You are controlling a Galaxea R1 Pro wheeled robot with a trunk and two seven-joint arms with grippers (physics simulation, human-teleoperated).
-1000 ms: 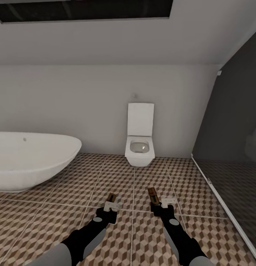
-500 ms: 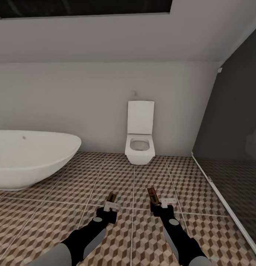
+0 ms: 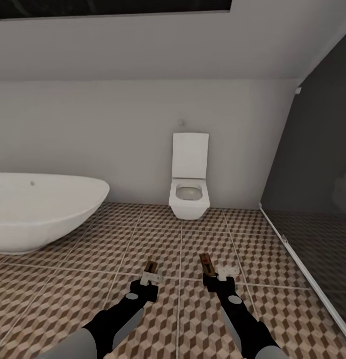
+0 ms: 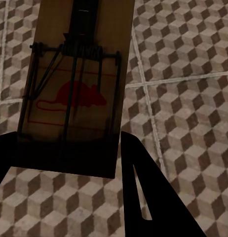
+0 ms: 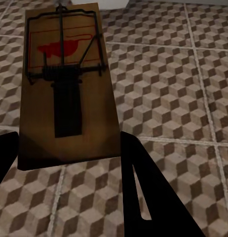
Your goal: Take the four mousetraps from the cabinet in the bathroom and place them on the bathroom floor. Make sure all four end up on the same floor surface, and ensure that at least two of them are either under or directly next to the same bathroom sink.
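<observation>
My left gripper [image 3: 151, 276] is shut on a tan wooden mousetrap [image 3: 152, 268], held above the cube-patterned bathroom floor [image 3: 158, 239]. In the left wrist view that mousetrap [image 4: 77, 84] shows its dark wire spring and a red mouse mark, clamped between the black fingers [image 4: 143, 197]. My right gripper [image 3: 212, 276] is shut on a second mousetrap [image 3: 206, 263]. The right wrist view shows that mousetrap [image 5: 64, 84] with its red mark, over the tiles [image 5: 168, 89]. The cabinet and the sink are out of view.
An oval white bathtub [image 3: 38, 209] stands at the left. A square white toilet [image 3: 189, 192] with its lid raised hangs on the far wall ahead. A dark glass shower screen [image 3: 312, 189] with a pale floor rail runs along the right.
The whole view has crept forward and tilted slightly, so the toilet and tub sit a little higher. Both arms keep the same pose, each still holding its mousetrap.
</observation>
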